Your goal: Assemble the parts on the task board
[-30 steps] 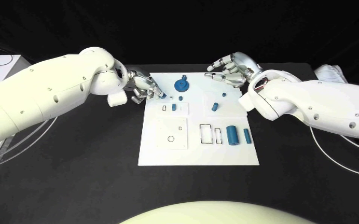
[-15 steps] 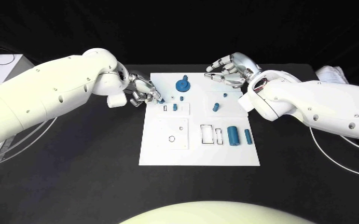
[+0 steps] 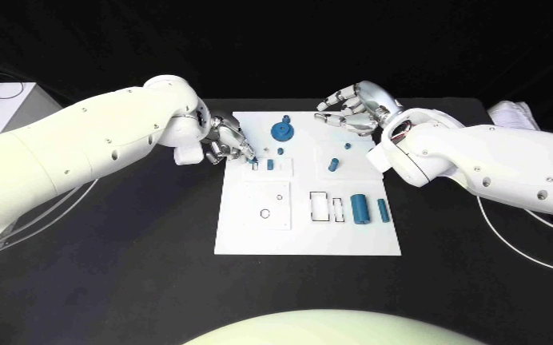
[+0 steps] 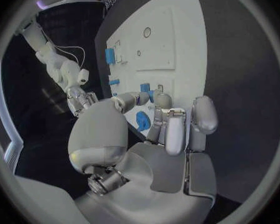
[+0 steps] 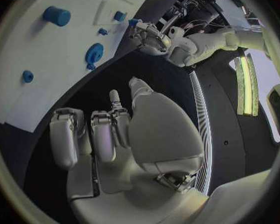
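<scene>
Robot's left hand (image 3: 228, 144) pinches a small blue part (image 3: 252, 156) w/ fingertips at the white task board's (image 3: 307, 237) left edge, apparently mid-placement, next needing a careful lowering into the small slot (image 3: 255, 166) just beside it; right hand (image 3: 355, 108) hovers near the far edge, fingers curled, holding nothing.

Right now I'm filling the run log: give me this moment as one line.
left hand: holds small blue part over task board | right hand: curled, holds nothing, beyond board's far edge | blue cylinder: lying on board
</scene>
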Robot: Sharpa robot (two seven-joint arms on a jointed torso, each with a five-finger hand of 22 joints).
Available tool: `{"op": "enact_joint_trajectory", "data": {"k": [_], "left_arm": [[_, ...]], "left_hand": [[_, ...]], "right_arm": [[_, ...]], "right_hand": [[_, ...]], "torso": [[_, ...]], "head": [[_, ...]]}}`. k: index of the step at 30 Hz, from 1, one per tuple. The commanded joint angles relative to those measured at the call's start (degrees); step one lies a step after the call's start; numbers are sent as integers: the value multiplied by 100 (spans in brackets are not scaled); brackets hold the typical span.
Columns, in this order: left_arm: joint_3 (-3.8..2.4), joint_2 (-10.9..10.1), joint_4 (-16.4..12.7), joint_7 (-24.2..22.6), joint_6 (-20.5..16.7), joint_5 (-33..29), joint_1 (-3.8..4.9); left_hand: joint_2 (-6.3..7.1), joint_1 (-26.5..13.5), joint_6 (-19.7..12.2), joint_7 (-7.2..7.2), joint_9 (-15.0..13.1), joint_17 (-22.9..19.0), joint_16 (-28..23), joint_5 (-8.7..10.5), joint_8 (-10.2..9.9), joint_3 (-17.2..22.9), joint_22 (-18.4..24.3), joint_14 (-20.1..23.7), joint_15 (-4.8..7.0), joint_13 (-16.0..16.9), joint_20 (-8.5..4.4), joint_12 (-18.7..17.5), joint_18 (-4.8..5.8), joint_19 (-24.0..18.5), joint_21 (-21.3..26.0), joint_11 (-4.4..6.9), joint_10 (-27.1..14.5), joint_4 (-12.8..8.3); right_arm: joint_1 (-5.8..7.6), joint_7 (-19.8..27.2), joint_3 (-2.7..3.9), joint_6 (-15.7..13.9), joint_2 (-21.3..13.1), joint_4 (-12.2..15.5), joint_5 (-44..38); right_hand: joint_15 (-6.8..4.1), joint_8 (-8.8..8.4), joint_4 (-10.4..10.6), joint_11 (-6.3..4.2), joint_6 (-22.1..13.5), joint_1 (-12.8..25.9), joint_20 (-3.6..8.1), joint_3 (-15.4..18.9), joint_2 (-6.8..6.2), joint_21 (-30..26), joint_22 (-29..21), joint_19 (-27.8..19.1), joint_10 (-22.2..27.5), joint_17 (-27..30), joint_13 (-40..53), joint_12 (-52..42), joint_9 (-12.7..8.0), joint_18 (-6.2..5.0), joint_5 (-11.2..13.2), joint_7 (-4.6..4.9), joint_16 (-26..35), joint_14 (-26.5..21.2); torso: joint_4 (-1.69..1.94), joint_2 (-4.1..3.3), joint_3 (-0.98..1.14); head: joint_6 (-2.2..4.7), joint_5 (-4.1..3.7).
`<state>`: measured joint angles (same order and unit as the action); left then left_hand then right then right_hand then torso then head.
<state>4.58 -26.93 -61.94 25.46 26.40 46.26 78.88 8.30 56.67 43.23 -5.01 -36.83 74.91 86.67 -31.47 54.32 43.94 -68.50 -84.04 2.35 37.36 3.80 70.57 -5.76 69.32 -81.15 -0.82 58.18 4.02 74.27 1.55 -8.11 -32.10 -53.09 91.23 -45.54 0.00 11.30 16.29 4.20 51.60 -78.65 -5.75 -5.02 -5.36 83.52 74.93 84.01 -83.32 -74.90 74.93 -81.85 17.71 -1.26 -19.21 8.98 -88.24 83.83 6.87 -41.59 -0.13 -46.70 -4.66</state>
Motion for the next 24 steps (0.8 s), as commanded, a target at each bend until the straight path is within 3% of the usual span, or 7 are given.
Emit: {"op": "enact_joint_trajectory", "data": {"k": [1,11,24], "left_arm": [[1,79,78,-53,291,525,16],[13,288,300,-108,778,955,22],[13,415,396,-163,1059,1102,57]], "left_hand": [[-37,52,58,2,-8,710,33,-53,-45,1315,-12,-225,33,6,-19,37,-8,46,-42,6,33,-1365],[-29,89,87,8,-34,746,49,-160,-85,1266,-17,-242,39,23,-20,37,-6,52,-48,11,48,-1373],[-21,111,109,12,-48,775,62,-215,-110,1235,-18,-256,42,56,-20,46,-6,51,-51,16,73,-1376]], "right_arm": [[-3,33,0,80,12,0,-70],[-3,31,0,80,30,12,-73],[-3,27,0,78,51,10,-73]], "right_hand": [[-12,13,11,-1,-8,-32,1,-40,-40,-24,1114,324,21,-1118,779,22,-6,-33,-52,10,19,519],[-12,13,11,-1,-8,-32,1,-40,-40,-24,1114,324,21,-1118,779,22,-6,-33,-52,10,19,519],[-12,13,11,-1,-8,-32,1,-40,-40,-24,1114,324,21,-1118,779,22,-6,-33,-52,10,19,519]], "torso": [[-11,-10,3],[-3,-5,3],[4,3,4]], "head": [[-2,-5],[-39,-47],[-80,-64]]}}
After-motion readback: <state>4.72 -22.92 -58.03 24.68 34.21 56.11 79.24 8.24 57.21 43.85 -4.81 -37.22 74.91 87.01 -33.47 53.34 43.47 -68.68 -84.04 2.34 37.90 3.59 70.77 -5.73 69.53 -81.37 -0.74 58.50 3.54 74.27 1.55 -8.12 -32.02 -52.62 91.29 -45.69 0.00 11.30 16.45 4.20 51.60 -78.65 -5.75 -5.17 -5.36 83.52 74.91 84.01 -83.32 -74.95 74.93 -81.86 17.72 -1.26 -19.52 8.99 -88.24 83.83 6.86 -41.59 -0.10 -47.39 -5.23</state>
